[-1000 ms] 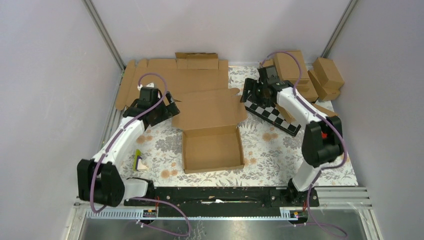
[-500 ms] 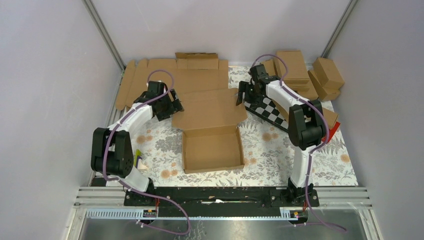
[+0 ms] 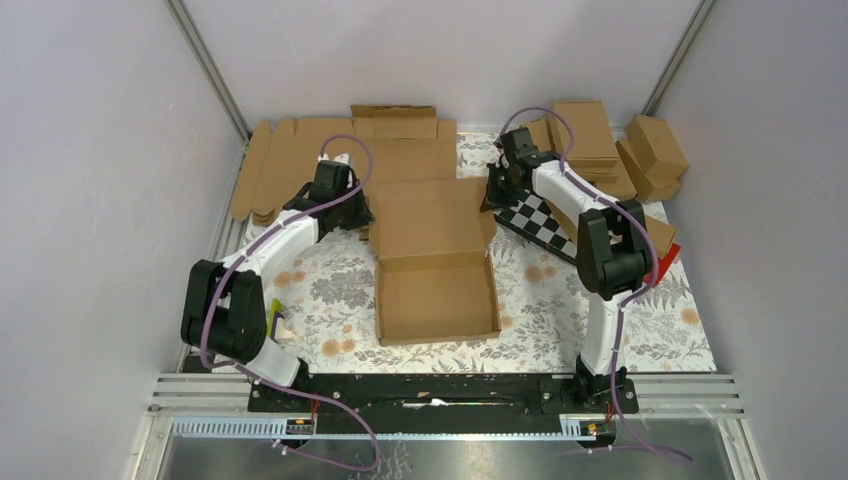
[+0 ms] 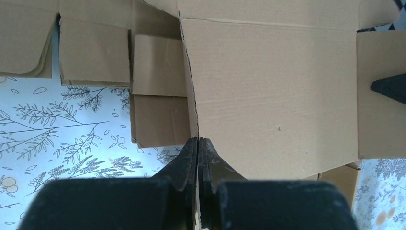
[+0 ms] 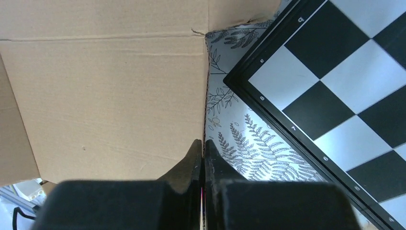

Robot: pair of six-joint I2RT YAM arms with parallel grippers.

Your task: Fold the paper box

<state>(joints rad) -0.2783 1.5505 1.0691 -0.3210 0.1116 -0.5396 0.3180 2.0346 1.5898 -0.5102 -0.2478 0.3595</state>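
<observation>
The paper box (image 3: 437, 300) lies in the middle of the floral cloth, its shallow tray toward the arms and its lid panel (image 3: 430, 215) spread out behind it. My left gripper (image 3: 362, 214) is shut on the lid's left side flap. In the left wrist view that flap's edge (image 4: 190, 86) stands upright and runs between the closed tips of the left gripper (image 4: 198, 140). My right gripper (image 3: 490, 195) is shut on the lid's right side flap. The right wrist view has this flap's edge (image 5: 207, 96) pinched in the right gripper (image 5: 203, 142), with the lid panel (image 5: 110, 100) to its left.
Flat cardboard blanks (image 3: 300, 160) lie at the back left. A pile of closed brown boxes (image 3: 620, 150) stands at the back right. A black-and-white checkerboard (image 3: 545, 220) lies close to the right gripper. A small yellow-green object (image 3: 278, 322) sits near the left arm.
Both grippers moved inward and shut on the lid's side flaps, which now stand up. The box has shifted a little to the right.
</observation>
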